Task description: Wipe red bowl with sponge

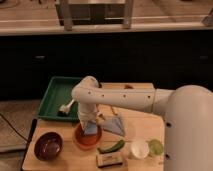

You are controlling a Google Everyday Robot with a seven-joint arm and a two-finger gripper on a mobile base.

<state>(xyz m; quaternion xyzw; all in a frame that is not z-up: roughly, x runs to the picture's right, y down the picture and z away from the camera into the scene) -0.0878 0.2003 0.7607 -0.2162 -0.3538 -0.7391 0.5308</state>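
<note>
Over the red bowl (86, 138) the pincer (89, 125) is being held low, with the sponge (91, 129) being pressed into the bowl beneath it; whether it is grasping the sponge cannot be told. Near the counter (145, 122) front the bowl is being flanked by a maroon bowl (48, 145) and a grey-blue cloth (115, 124). Behind, a green tray (56, 95) is being kept.

The gripper (89, 125), low and left of centre, is in view at the end of the arm. The sponge (91, 129) covers part of the red bowl (85, 141).
</note>
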